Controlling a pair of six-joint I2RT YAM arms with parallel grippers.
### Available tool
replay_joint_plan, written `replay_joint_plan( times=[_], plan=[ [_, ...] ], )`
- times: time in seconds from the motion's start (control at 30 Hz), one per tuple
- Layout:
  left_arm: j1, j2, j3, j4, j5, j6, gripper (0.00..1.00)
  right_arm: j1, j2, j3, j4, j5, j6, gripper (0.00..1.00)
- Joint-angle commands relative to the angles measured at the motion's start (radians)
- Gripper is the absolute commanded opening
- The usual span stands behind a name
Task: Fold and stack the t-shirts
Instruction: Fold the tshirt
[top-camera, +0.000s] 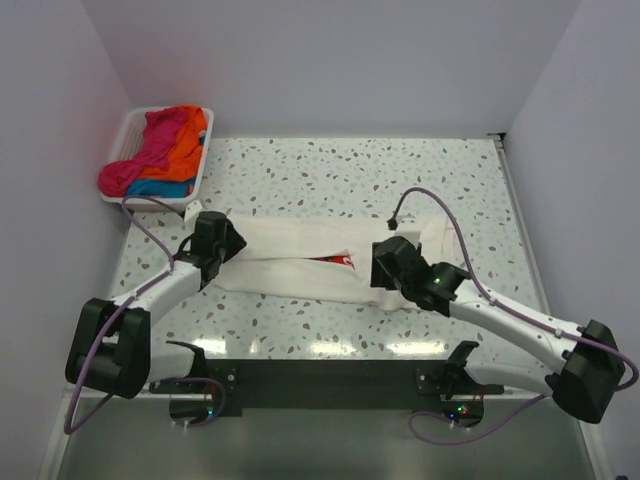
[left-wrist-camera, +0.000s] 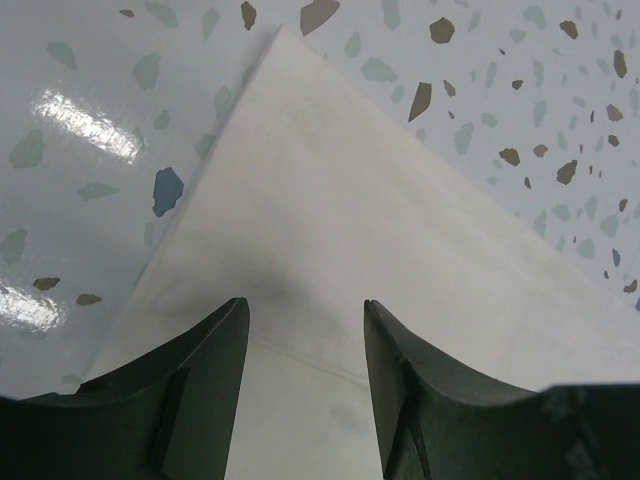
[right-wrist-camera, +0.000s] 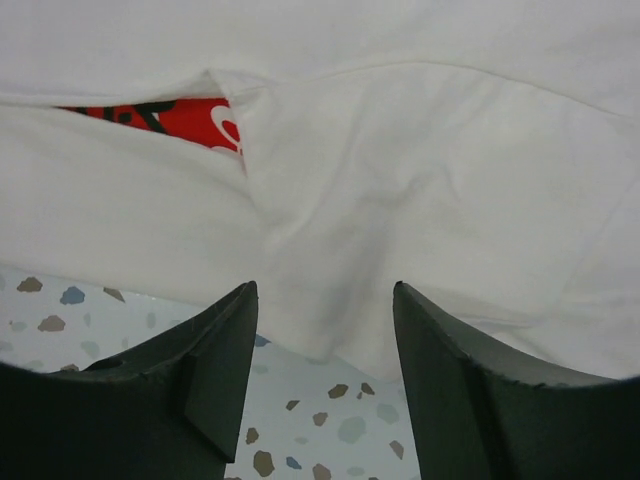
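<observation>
The white shirt (top-camera: 300, 265) lies folded in a strip on the table (top-camera: 300, 170). The left gripper (left-wrist-camera: 305, 302) and right gripper (right-wrist-camera: 325, 287) stand about half open over its ends; pinching only the top layer could undo the fold.

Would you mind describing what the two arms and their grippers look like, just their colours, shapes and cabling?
Both match: the left arm and right arm have white tubular links between chunky black joints, and a lilac cable runs along each. The left gripper and right gripper each carry two dark matt fingers, curved and tapering to the tips. No markings show.
</observation>
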Motion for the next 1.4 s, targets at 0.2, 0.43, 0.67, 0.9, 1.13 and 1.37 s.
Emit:
replay_joint_plan(
  times=[0.2, 0.43, 0.67, 0.9, 1.13, 1.37],
  plan=[
    [-0.011, 0.018, 0.011, 0.122, 0.106, -0.014, 0.54, -0.209, -0.031, -0.084, -0.085, -0.021, 0.033, 0.59],
    [-0.011, 0.028, 0.009, 0.148, 0.118, -0.014, 0.55, -0.252, -0.073, -0.122, -0.171, -0.032, 0.103, 0.41],
    [-0.011, 0.062, 0.003, 0.185, 0.139, -0.023, 0.55, -0.255, -0.251, -0.162, -0.264, -0.055, 0.204, 0.3],
    [-0.011, 0.073, -0.011, 0.212, 0.155, -0.026, 0.55, -0.255, -0.129, -0.044, -0.162, -0.057, 0.165, 0.28],
    [-0.013, 0.085, -0.005, 0.194, 0.138, -0.014, 0.55, -0.333, 0.139, 0.028, -0.05, -0.034, 0.224, 0.39],
    [-0.039, 0.237, 0.041, 0.125, 0.052, -0.012, 0.51, -0.512, 0.395, 0.109, 0.062, -0.141, 0.18, 0.39]
  ],
)
